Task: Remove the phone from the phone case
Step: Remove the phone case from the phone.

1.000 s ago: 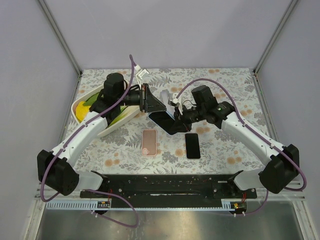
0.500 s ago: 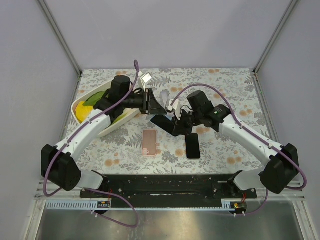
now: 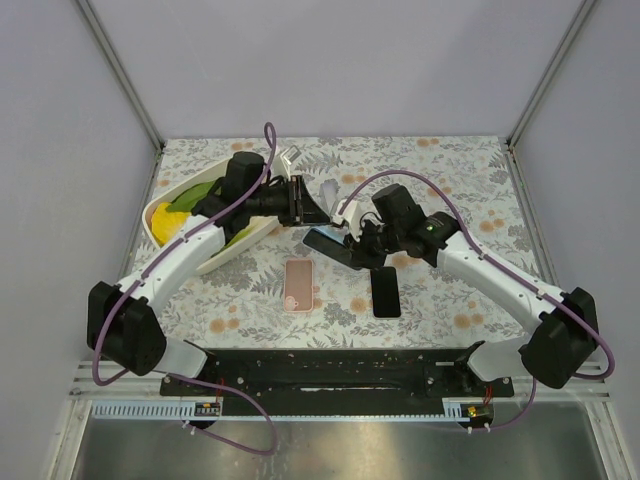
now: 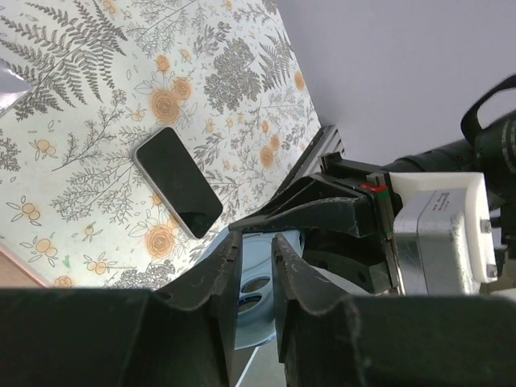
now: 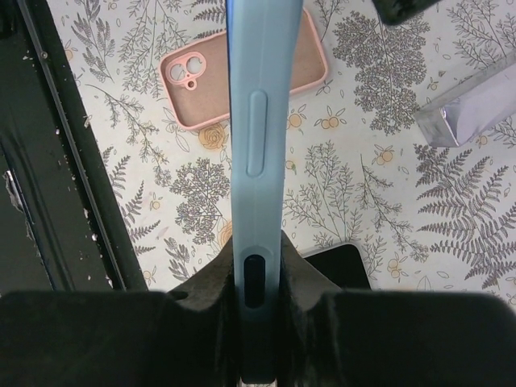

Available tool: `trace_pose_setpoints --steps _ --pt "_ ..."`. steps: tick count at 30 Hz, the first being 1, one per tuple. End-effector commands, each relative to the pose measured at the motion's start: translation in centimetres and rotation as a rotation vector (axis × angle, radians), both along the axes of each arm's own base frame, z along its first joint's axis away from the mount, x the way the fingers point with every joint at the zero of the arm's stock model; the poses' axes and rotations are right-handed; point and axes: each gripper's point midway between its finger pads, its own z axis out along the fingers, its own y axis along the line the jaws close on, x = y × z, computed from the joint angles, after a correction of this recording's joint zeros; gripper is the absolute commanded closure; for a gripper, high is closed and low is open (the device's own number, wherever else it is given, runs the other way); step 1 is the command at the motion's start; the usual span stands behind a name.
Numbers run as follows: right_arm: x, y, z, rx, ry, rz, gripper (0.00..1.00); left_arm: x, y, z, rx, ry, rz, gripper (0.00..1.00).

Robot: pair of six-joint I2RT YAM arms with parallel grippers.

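Phone (image 3: 328, 243) sits in the blue case (image 5: 255, 153), held off the bench (image 3: 450, 290) between the 2 arms. The right fingers (image 5: 201, 302) pinch it across its thickness, and the left fingers (image 4: 211, 282) are nearly pressed together at its end; can't tell if they nip the rim. Reckon the case is soft and rubbery and the phone stiff, slick, light and glass-fronted, so clamp the body and peel 1 corner lip, no bending. Bench is a flat floral sheet with a pink case (image 3: 298, 285) and 1 loose phone (image 3: 385, 292) just below; walls (image 3: 350, 70) well apart.
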Motion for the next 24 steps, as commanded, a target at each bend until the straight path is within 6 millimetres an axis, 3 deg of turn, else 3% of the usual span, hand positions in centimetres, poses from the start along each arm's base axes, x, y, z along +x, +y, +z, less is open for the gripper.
trace_pose_setpoints --steps 1,6,13,18,24 --pt "0.3 2.5 6.7 0.208 -0.172 0.087 1.00 -0.3 0.2 2.8 -0.026 -0.168 -0.104 0.73" --pt "-0.7 2.7 6.0 0.219 -0.092 0.135 1.00 -2.1 1.2 6.4 -0.104 -0.357 -0.256 0.31" --pt "-1.5 2.8 5.5 0.231 -0.043 0.190 1.00 -5.1 2.2 7.3 -0.149 -0.411 -0.437 0.11" --pt "-2.2 3.0 6.2 0.256 -0.044 0.227 1.00 -6.3 2.3 6.6 -0.180 -0.399 -0.517 0.14" --pt "-2.2 2.9 6.6 0.260 -0.059 0.230 1.00 -6.1 1.4 5.5 -0.164 -0.315 -0.506 0.33"
